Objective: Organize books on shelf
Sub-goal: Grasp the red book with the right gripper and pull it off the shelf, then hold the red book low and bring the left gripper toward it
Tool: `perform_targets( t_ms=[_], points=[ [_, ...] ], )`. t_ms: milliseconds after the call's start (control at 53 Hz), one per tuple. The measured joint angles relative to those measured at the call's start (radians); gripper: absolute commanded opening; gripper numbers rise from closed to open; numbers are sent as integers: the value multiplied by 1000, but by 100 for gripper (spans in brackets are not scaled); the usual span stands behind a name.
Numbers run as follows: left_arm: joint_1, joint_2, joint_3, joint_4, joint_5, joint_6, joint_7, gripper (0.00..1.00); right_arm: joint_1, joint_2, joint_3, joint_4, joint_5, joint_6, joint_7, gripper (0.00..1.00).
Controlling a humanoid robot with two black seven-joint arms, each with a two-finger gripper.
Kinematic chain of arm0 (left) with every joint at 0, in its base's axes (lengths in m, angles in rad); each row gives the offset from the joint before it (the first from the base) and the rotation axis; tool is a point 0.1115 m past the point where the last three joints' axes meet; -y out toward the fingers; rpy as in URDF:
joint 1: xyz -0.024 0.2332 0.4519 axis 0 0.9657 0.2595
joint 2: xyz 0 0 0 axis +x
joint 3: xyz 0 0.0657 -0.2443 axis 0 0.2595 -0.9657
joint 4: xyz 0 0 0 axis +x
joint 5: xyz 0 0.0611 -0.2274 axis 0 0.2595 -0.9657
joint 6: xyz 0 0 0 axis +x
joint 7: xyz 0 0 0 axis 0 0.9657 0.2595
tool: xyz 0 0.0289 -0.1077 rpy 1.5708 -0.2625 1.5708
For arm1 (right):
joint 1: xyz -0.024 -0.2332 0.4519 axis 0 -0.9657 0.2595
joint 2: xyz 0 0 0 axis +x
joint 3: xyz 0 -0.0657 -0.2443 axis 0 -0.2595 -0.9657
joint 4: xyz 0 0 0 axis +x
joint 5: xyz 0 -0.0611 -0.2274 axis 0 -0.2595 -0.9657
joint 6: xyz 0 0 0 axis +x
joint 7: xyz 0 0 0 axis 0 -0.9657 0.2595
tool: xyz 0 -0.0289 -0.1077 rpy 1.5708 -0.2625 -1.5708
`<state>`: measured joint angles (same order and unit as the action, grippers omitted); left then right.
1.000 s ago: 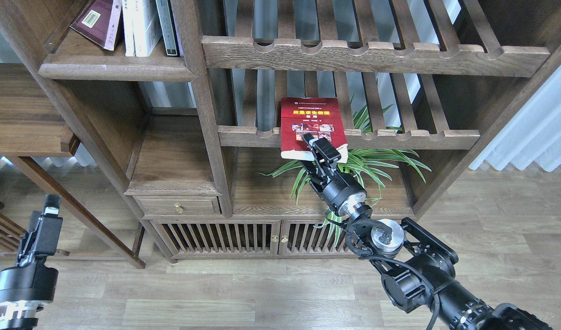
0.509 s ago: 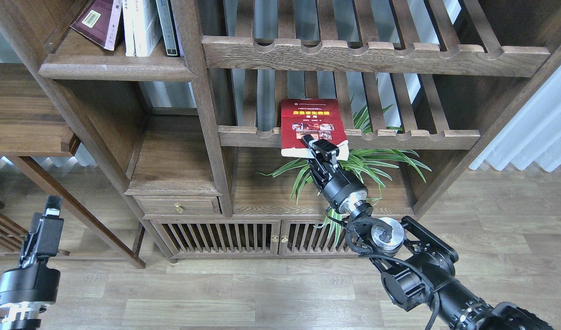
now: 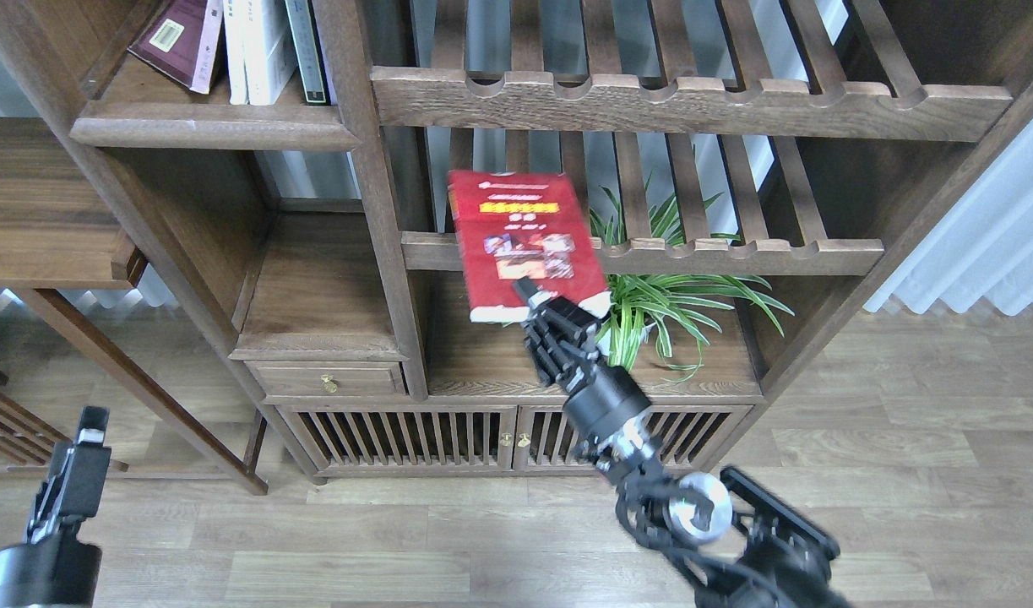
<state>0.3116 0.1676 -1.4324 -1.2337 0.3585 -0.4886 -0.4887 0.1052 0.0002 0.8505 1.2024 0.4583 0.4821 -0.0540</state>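
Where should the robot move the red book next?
Probably up and left, toward the shelf. The right pincer grips the red book by its lower edge, clear of the slatted rack, and other books stand on that shelf.

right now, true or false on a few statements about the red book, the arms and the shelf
1. The right gripper holds the red book by its lower edge. True.
2. The red book stands upright among the books on the shelf. False: it is held tilted in front of the slatted rack.
3. The left gripper holds a book. False: it holds nothing, low at the left.
4. A green plant sits right of the red book. True.
5. A maroon book leans on the shelf. True.
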Motion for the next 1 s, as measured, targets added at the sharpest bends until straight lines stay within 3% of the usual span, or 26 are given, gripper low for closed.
perform_targets(
  t_ms=[302,830,1000],
  points=[
    [60,20,17,26,-114,0,0,100,-161,0,-43,27,-93,6,-111,6],
    [3,196,271,-5,-416,0,0,100,-228,0,-105,-25,-95,7,-361,9],
    [-53,234,386,-13,-447,0,0,99,-232,0,-135,-37,-101,7,-383,9]
  ],
)
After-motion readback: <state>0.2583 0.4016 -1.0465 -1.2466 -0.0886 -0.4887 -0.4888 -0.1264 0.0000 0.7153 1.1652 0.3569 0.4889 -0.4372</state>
